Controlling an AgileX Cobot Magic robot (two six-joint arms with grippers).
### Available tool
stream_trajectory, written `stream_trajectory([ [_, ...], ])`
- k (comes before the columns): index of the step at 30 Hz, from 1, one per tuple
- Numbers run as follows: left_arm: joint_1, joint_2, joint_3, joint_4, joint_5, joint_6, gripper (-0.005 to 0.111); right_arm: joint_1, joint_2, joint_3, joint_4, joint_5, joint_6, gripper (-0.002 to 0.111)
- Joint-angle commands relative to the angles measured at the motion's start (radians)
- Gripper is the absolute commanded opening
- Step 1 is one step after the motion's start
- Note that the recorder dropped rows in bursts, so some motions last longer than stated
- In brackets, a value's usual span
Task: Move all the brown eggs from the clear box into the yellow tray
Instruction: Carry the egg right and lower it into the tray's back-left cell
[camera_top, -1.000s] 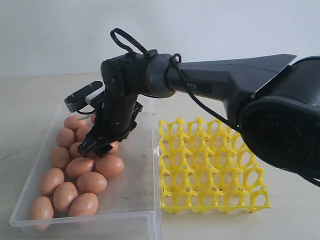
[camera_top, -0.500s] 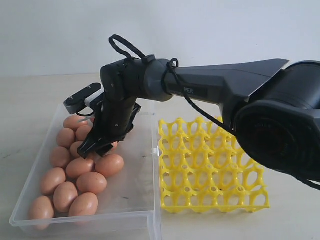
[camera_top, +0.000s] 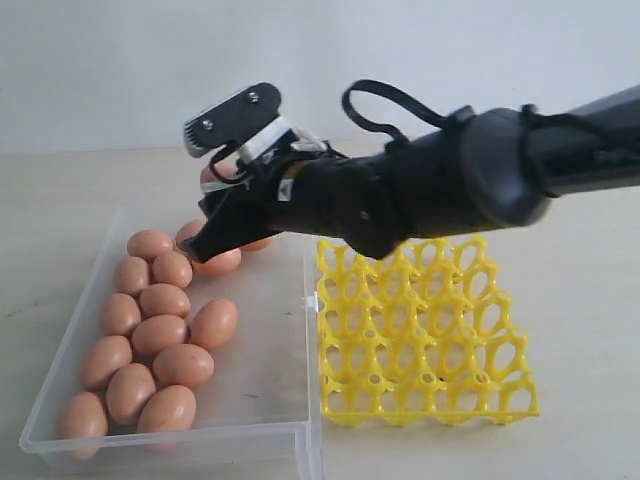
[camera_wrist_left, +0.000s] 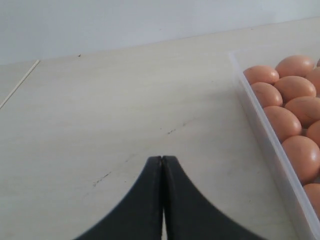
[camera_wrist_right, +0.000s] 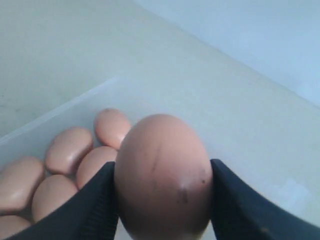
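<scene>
The right pincer (camera_wrist_right: 164, 202) clamps one brown egg (camera_wrist_right: 162, 170) above the clear box (camera_top: 265, 395). The left pincer (camera_wrist_left: 161, 161), fingers pressed together, hangs over the worktop (camera_wrist_left: 100, 100) beside that box.

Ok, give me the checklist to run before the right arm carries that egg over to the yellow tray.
1. Grip: right gripper shut on the held egg, a finger on each side. Ok.
2. Egg's height above the clear box wall: cannot tell.
3. Yellow tray: every visible cup is empty, but the far rows are partly hidden behind the arm. Ok.
4. Left gripper: shut, over bare table outside the box. Ok.
5. Other brown eggs: resting in the box. Ok.
</scene>
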Motion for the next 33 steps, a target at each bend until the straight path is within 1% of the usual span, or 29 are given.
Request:
stream_trajectory([
  [1, -0.008, -0.006, -0.004, -0.002, -0.009, -0.004, 0.0, -0.03, -0.115, 0.204, 0.096, -0.253, -0.07, 0.0],
  [5, -0.008, -0.006, -0.004, -0.002, -0.009, -0.004, 0.0, -0.051, -0.155, 0.319, 0.204, -0.302, -0.108, 0.0],
  [12, -0.008, -0.006, -0.004, -0.002, -0.009, -0.004, 0.0, -0.112, -0.144, 0.398, 0.199, -0.342, 0.003, 0.0],
  [15, -0.008, -0.006, -0.004, -0.002, -0.009, -0.004, 0.0, -0.135, -0.129, 0.401, 0.194, -0.342, 0.047, 0.0],
  [18, -0.008, -0.006, -0.004, -0.002, -0.009, -0.004, 0.0, -0.15, -0.106, 0.401, 0.149, -0.356, 0.094, 0.0],
  [24, -0.008, -0.006, -0.004, -0.002, -0.009, -0.004, 0.0, -0.15, -0.035, 0.382, 0.073, -0.408, 0.091, 0.0],
  [33, -0.008, -0.006, -0.004, -0.002, -0.009, -0.004, 0.0, -0.15, 0.054, 0.372, 0.071, -0.474, 0.091, 0.0],
])
